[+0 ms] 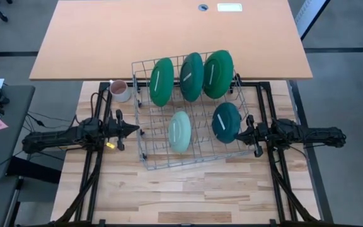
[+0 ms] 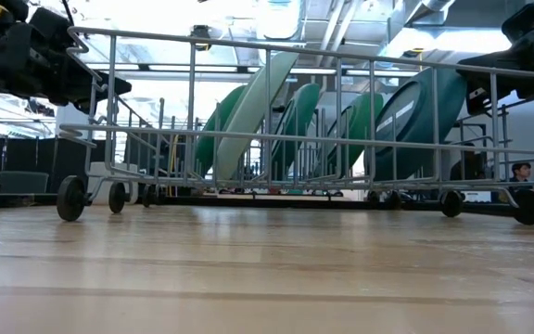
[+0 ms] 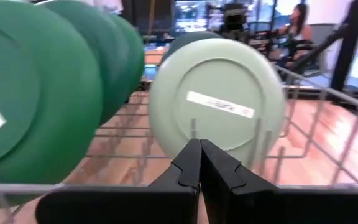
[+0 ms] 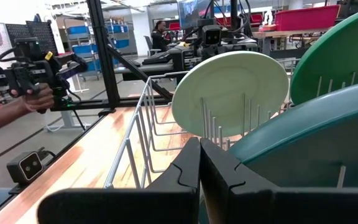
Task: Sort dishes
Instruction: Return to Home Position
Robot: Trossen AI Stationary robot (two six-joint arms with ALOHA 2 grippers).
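The left gripper [image 1: 133,130] had its two fingers pressed together on nothing. It sat just outside the left wall of the dish rack [image 1: 145,159], level with the near row. The right gripper [image 1: 241,133] mirrored it at the rack's right wall, fingers likewise together and empty, with its tips close beside the dark teal plate [image 1: 226,122]. Whether they touched the wire could not be told. Both arms lay low along the table's sides, which read as a resting pose rather than a reach.

Inside the rack, the near row held the small pale mint plate [image 1: 180,131] on the left and the teal one on the right, each standing on edge between the tines. The far row held the three large dark green plates [image 1: 192,76] side by side, also on edge and leaning a little. Neither gripper held any of the five.

Outside the rack, the only loose thing on the wooden table [image 1: 188,189] was a pinkish-white mug [image 1: 120,90], upright by the rack's far left corner. No plate lay on the tabletop. By my judgement the sorting was finished, with large plates in one row and small ones in the other, and only the arms' settling remained.
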